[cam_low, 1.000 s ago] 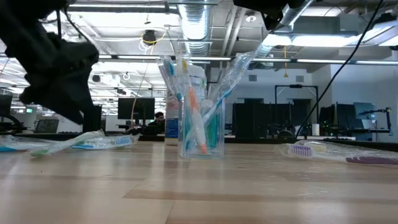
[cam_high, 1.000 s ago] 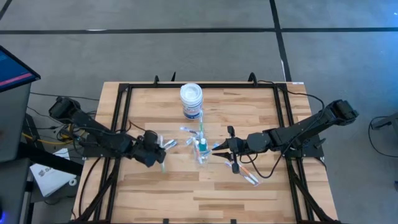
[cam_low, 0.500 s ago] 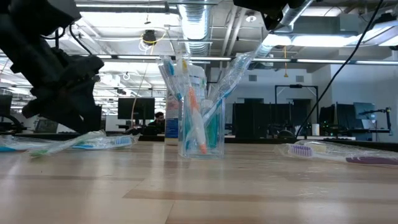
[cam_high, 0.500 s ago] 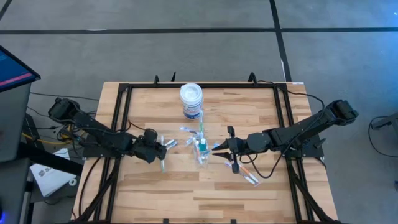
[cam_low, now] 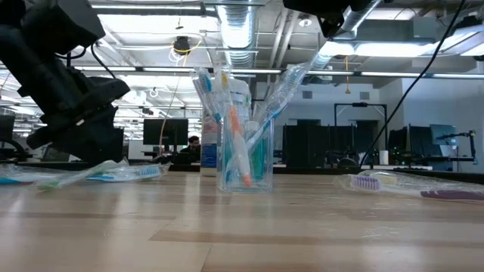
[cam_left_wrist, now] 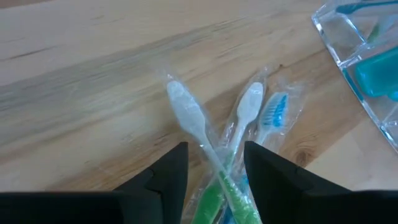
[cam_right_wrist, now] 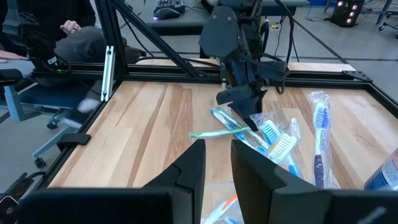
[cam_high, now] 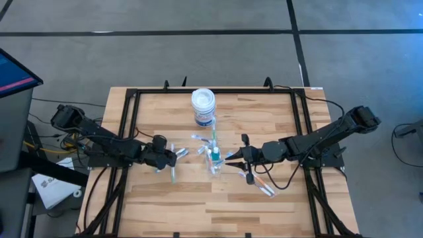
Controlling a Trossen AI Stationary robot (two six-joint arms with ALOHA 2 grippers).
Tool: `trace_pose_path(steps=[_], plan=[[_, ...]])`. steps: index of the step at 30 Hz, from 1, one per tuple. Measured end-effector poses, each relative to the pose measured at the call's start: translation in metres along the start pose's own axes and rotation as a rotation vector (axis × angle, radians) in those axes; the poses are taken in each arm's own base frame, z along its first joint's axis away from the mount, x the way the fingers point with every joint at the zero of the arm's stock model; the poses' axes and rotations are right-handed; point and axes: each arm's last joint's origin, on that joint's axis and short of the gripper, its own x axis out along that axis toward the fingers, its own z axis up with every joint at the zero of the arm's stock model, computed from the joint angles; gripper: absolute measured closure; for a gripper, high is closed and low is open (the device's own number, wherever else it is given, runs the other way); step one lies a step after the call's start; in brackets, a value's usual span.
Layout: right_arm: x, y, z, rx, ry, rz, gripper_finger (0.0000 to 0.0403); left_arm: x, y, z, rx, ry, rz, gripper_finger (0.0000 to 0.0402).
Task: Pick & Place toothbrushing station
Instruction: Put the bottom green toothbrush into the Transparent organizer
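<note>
progress: partly done | small clear plastic cup (cam_high: 213, 161) at bench (cam_high: 264, 119) centre holding several brushes | left gripper (cam_left_wrist: 214, 163), fingers apart, straddling wrapped green-and-white toothbrushes (cam_left_wrist: 217, 149) at cup's 9 o'clock | right gripper (cam_high: 239, 157), fingers narrowly apart, waiting at 3 o'clock | more brushes lying loose

Light wood table (cam_high: 218, 195) with a black frame around it. A white jar (cam_high: 203, 106) with a blue label stands near the back edge, and a clear cup (cam_high: 214, 160) stuffed with brushes mid-table. Wrapped toothbrushes (cam_high: 173, 158) lie loose left of the cup, and a few more (cam_high: 262, 185) to its right.
</note>
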Motion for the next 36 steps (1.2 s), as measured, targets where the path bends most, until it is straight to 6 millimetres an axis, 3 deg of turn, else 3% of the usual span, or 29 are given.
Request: trace_pose_path(steps=[16, 36], plan=[[0.0001, 0.0, -0.0001, 0.004, 0.0, 0.0, 0.0335, 0.0, -0.0005, 0.0002, -0.003, -0.003, -0.004, 0.0395], [0.0001, 0.0, -0.0001, 0.005, 0.0, 0.0, 0.0335, -0.0033, -0.0047, -0.0008, 0.005, -0.044, -0.037, 0.0401]])
